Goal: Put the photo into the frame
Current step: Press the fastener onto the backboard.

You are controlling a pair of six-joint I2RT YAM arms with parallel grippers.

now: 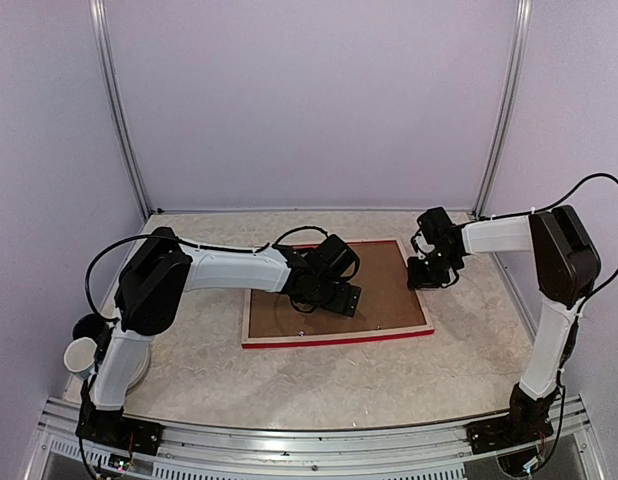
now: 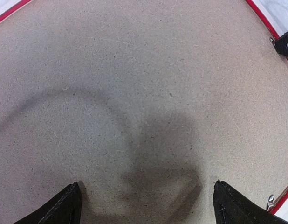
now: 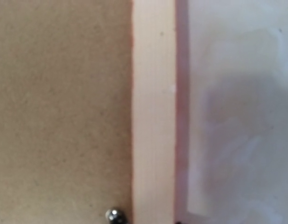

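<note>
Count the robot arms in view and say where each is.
2. The left arm reaches over the brown backing board lying in the frame; the right arm hangs at the frame's right edge. None appears hidden.

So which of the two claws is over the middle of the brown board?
The left gripper, its fingers spread wide over the brown board. The right gripper sits at the right edge of the frame instead.
</note>
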